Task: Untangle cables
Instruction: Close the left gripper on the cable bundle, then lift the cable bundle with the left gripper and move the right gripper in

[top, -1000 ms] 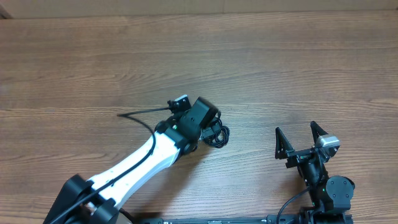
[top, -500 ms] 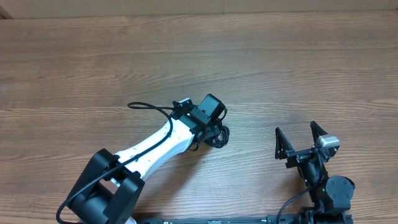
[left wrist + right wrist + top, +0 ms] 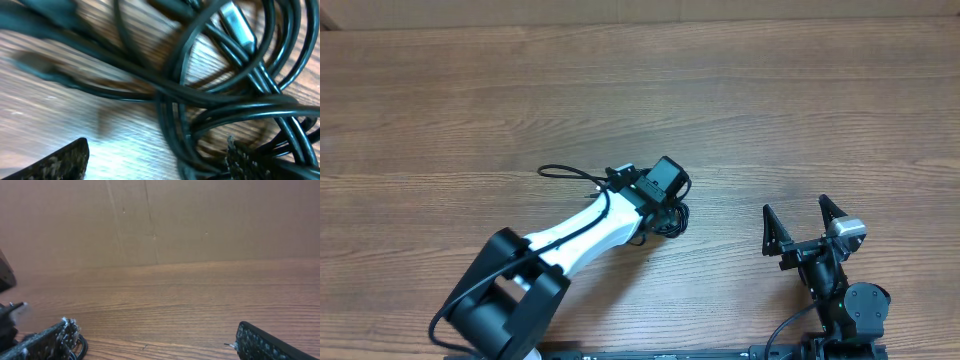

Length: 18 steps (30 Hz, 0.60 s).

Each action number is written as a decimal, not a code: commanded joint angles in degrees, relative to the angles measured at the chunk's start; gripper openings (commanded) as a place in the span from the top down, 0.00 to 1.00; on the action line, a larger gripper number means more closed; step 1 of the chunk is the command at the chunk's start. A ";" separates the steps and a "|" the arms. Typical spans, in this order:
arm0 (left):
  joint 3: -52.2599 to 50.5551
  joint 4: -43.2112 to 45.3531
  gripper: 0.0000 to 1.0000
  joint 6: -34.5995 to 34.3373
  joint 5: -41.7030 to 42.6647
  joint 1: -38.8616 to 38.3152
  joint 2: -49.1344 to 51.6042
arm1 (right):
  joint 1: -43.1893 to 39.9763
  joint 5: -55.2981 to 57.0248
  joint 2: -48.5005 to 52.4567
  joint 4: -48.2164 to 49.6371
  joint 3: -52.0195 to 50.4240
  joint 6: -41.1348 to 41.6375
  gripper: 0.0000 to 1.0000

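The cables lie as a small black tangled bundle at the middle of the wooden table. My left gripper is down on the bundle, and its wrist head hides most of it from above. In the left wrist view the looped cables fill the frame. The left gripper is open, with strands of the bundle between its fingertips; the right-hand pad touches the cords. My right gripper stands open and empty to the right, well apart from the bundle. An edge of the cables shows beside the right gripper.
The left arm's own thicker black wire loops out over the table to the left of the bundle. A brown cardboard wall closes the far side of the wooden table.
The left arm has swung to the right and its wrist head has come a little further over the bundle. Its own wire loop moved right with it. The right arm has not moved.
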 commanded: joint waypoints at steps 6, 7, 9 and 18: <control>0.09 2.05 0.31 -0.07 1.49 -0.66 3.91 | -0.04 0.39 -0.42 0.31 -0.59 -0.04 0.00; 0.09 2.43 0.32 -0.04 1.62 -0.72 3.91 | -0.04 0.39 -0.42 0.31 -0.59 -0.04 0.00; 0.09 2.08 0.36 0.07 1.09 -0.68 3.91 | -0.02 0.39 -0.42 0.31 -0.59 -0.04 0.00; 0.09 2.64 0.96 2.40 -0.61 -0.66 3.91 | -0.02 0.39 -0.42 0.31 -0.59 -0.04 0.00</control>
